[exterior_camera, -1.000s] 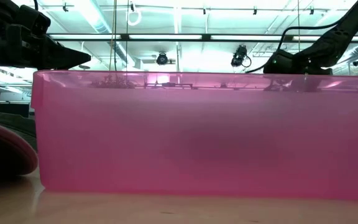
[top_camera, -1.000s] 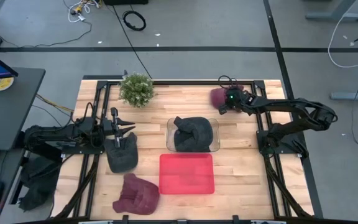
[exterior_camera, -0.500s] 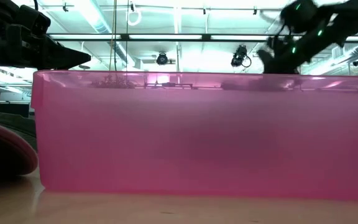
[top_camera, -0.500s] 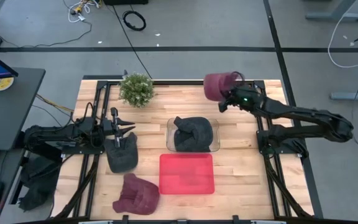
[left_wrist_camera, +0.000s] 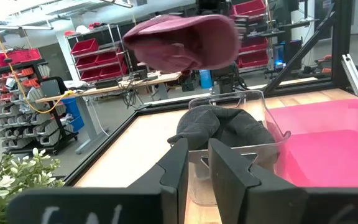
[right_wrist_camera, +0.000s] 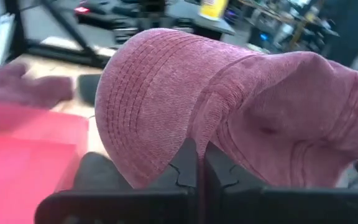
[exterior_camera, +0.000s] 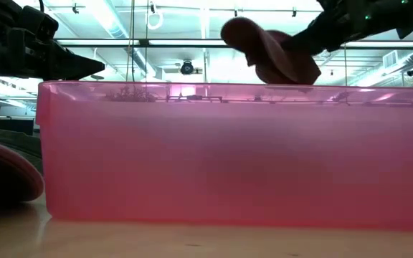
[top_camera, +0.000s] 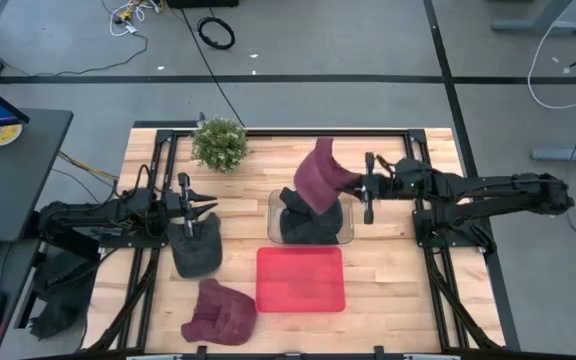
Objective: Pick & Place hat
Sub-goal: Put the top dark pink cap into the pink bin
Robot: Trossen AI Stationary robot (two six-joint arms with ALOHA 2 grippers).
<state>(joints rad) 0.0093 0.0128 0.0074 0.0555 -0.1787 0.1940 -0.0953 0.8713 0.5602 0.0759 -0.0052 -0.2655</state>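
A maroon hat (top_camera: pixel 318 175) hangs in my right gripper (top_camera: pixel 353 183) over the clear bin (top_camera: pixel 348 215), which holds a dark hat (top_camera: pixel 308 222). The carried hat also shows in the low view (exterior_camera: pixel 267 54) and the left wrist view (left_wrist_camera: pixel 182 40). My left gripper (top_camera: pixel 206 208) waits at the table's left, above a dark grey hat (top_camera: pixel 196 250) lying on the wood. Its fingers (left_wrist_camera: pixel 182 162) stand a narrow gap apart and touch nothing. A second maroon hat (top_camera: pixel 220 312) lies near the near edge. My right gripper (right_wrist_camera: pixel 196 163) pinches a fold of the maroon hat's cloth (right_wrist_camera: pixel 194 134) between its two fingers, where the ribbed brim (right_wrist_camera: pixel 142 93) meets the crown (right_wrist_camera: pixel 291 124). It reaches in level from the table's right. The hat is lifted clear and droops over the clear bin.
A pink bin (top_camera: pixel 301 278) stands just nearer than the clear bin and fills the low view (exterior_camera: pixel 228 150). A small potted plant (top_camera: pixel 220 143) stands at the far edge. Bare wood lies right of the bins.
My right gripper has lifted the maroon hat off the table's far right corner and carried it up and toward the left and near edges. The hat now hangs over the clear bin. The gripper has turned from pointing down to level.
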